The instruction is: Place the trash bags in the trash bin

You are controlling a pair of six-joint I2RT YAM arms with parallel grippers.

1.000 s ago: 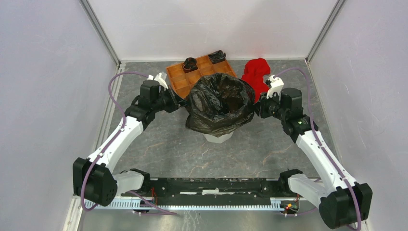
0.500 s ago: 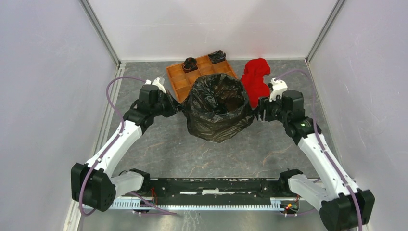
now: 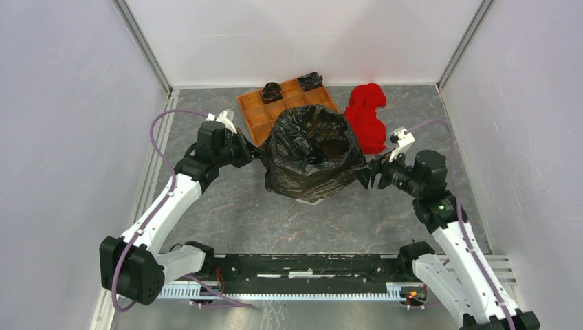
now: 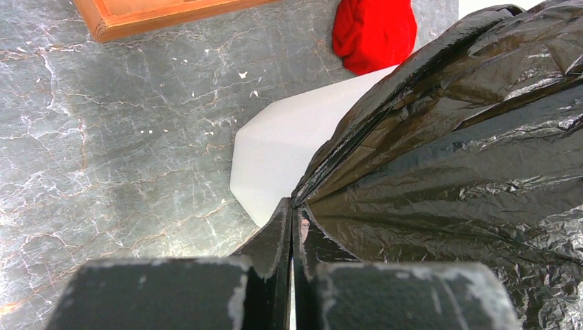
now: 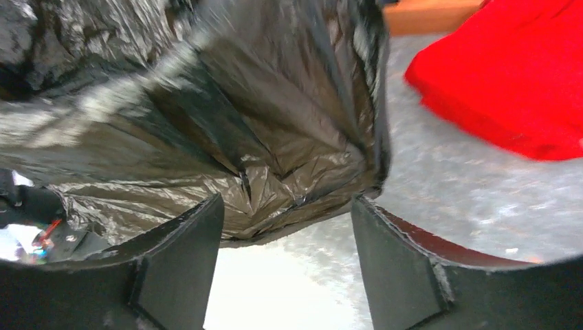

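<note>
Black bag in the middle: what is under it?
A white bin: one slanted wall shows below the bag. The bin's rim and the rest of it are covered by the plastic.

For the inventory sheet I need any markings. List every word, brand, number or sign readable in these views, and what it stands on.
None: no readable text, number or sign shows in any view.
The black trash bag, the white bin, the orange-brown tray and the red cloth are plain on every side shown.
</note>
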